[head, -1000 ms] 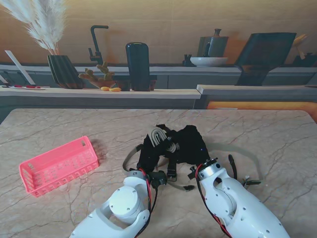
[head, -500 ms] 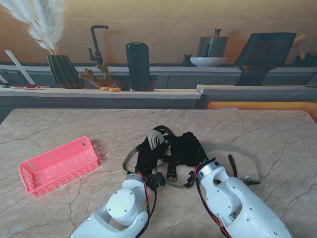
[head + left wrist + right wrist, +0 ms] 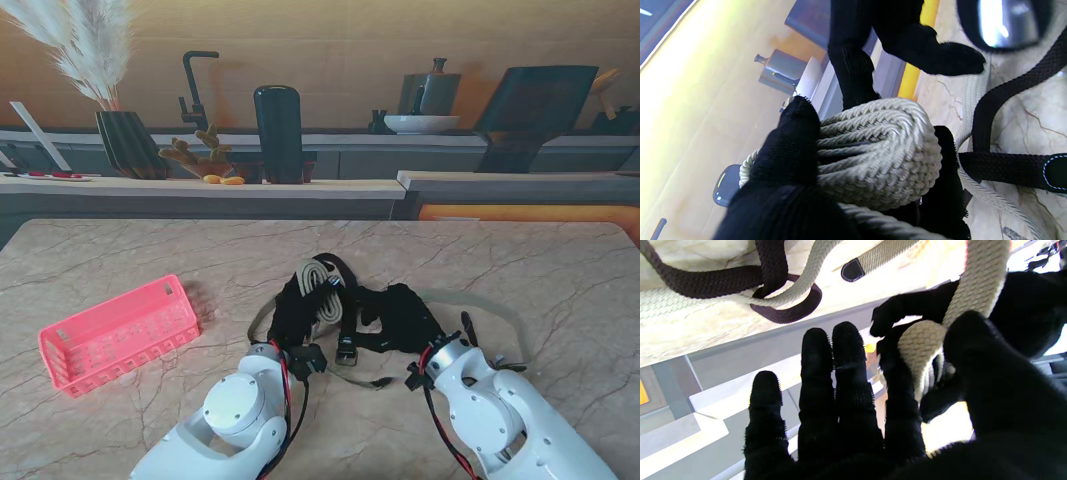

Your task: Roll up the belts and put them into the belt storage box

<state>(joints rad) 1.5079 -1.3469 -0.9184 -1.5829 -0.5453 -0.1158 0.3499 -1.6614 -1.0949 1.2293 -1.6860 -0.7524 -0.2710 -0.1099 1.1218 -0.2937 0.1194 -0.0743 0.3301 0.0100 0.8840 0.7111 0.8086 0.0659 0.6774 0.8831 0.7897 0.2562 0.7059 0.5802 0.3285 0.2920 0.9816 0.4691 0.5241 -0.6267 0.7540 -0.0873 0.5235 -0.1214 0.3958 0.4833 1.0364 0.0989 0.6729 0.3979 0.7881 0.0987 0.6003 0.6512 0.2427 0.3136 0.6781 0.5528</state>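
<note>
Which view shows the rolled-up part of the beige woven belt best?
The left wrist view: the beige woven belt's coil fills the frame, its wound layers clear between black-gloved fingers. The stand view shows it small; the right wrist view shows only an edge.

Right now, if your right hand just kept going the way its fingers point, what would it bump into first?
Most likely the beige belt coil that my left hand holds, since my right hand points toward it, though depth is hard to judge.
</note>
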